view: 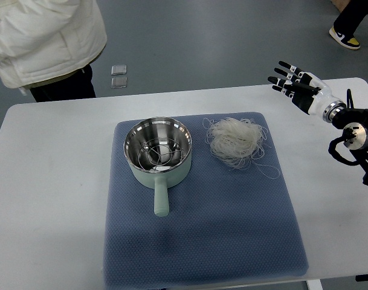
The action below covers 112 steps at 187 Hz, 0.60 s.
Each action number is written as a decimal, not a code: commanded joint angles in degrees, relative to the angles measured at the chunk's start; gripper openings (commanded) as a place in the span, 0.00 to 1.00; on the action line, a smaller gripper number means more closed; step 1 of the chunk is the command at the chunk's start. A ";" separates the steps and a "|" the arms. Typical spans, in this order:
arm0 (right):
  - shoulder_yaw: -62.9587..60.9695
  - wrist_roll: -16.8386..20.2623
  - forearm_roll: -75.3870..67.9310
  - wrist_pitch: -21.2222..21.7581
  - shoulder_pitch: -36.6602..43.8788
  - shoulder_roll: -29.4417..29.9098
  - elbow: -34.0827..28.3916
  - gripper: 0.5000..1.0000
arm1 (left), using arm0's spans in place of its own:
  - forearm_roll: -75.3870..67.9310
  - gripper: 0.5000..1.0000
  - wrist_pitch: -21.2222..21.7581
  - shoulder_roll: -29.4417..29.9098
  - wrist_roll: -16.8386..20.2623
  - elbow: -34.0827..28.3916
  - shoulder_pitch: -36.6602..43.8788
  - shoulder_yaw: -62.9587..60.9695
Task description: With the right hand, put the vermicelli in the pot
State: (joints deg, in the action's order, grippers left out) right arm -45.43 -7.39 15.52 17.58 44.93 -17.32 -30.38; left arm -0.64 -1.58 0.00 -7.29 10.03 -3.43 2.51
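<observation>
Right hand (295, 84) spread above white table (51, 181)

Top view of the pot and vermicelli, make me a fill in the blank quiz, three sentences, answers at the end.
1. The vermicelli lies on the blue mat, to the picture's ____ of the pot.
2. The pot's handle points toward the ____ edge of the picture.
3. The right robot hand hovers with its fingers ____, holding nothing.

Answers: right; bottom; spread
</observation>
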 commanded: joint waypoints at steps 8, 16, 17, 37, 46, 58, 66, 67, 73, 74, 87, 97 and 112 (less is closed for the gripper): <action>0.17 0.01 0.03 0.00 0.07 0.09 0.06 0.86 | 0.11 1.00 0.00 0.00 0.08 -0.01 0.00 0.21; 0.17 0.01 0.03 0.00 0.07 0.09 0.06 0.86 | 0.11 1.00 0.00 0.00 0.17 -0.10 0.00 0.21; 0.17 0.01 0.03 0.00 0.07 0.09 0.06 0.86 | 0.11 1.00 0.00 0.00 0.17 -0.10 0.00 0.21; 0.34 0.01 0.03 0.00 0.07 0.09 -0.03 0.86 | 0.11 1.00 0.00 0.00 0.17 -0.36 0.00 0.13; 0.34 0.01 0.03 0.09 0.07 0.00 -0.03 0.86 | 0.11 1.00 0.00 0.00 0.17 -0.36 0.00 0.04; 0.34 -0.08 0.03 0.09 -0.02 0.00 -0.03 0.86 | 0.11 1.00 0.00 0.00 0.17 -0.36 0.00 0.04; 0.34 0.01 0.03 0.17 -0.02 0.00 -0.03 0.86 | 0.11 1.00 0.00 0.00 0.17 -0.45 0.00 -0.14; 0.34 0.01 0.03 0.17 -0.02 0.00 -0.03 0.86 | 0.11 1.00 0.00 0.00 0.17 -0.45 0.00 -0.14; 0.34 0.01 0.03 0.17 -0.02 0.00 -0.03 0.86 | 0.11 1.00 0.00 0.00 0.17 -0.45 0.00 -0.14; 0.34 0.01 0.03 0.17 -0.02 0.00 -0.03 0.86 | 0.11 1.00 0.00 0.00 0.17 -0.45 0.00 -0.14; 0.34 0.01 0.03 0.26 -0.02 0.00 -0.03 0.86 | 0.02 1.00 0.00 0.00 0.17 -0.36 0.00 -0.31; 0.43 0.01 0.12 0.26 -0.02 0.00 -0.03 0.86 | 0.02 1.00 0.00 0.00 0.17 -0.36 0.00 -0.31; 0.43 0.01 0.12 0.35 -0.02 0.00 0.06 0.86 | 0.02 1.00 0.00 0.00 0.17 -0.45 0.00 -0.31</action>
State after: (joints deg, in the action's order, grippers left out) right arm -45.05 -7.39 15.60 17.82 44.93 -17.31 -30.40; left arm -0.54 -1.59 0.00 -7.12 9.62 -3.43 2.21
